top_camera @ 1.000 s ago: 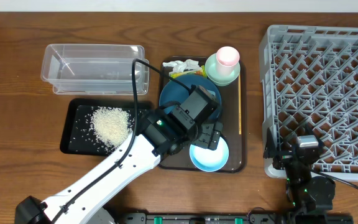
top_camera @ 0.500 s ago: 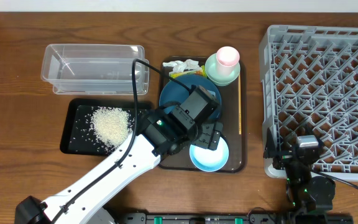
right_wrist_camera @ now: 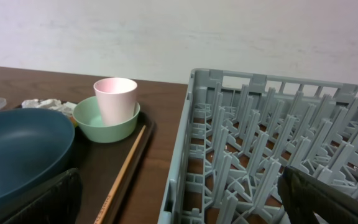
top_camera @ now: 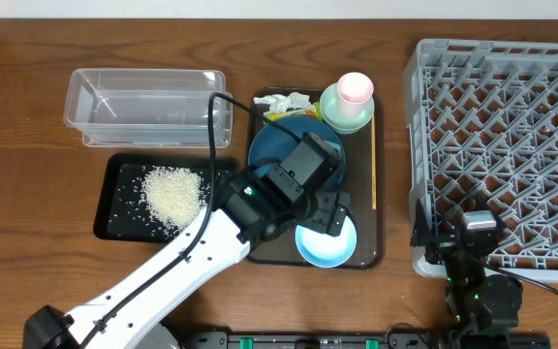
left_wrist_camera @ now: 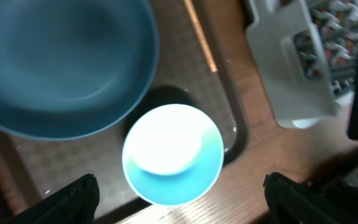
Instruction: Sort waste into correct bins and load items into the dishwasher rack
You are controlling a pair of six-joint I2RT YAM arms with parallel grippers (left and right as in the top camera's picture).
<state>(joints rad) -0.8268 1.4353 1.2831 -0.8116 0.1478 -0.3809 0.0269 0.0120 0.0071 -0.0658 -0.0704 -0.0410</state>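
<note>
Dk-blue bowl (top_camera: 263,147) half under L arm (top_camera: 187,257)

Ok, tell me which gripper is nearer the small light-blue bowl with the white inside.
Left. The left gripper hovers open above the small light-blue bowl; the right gripper sits apart, at a corner of the grey plastic rack.

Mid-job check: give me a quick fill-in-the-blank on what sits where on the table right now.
1. The heap of rice lies in the shallow tray coloured ____.
2. The cup standing in the mint-green bowl is ____.
3. The left gripper hangs over the light-blue bowl with its jaws ____.
4. The dark-blue bowl sits on the ____ serving tray.
Missing words: black; pink; open; brown.
</note>
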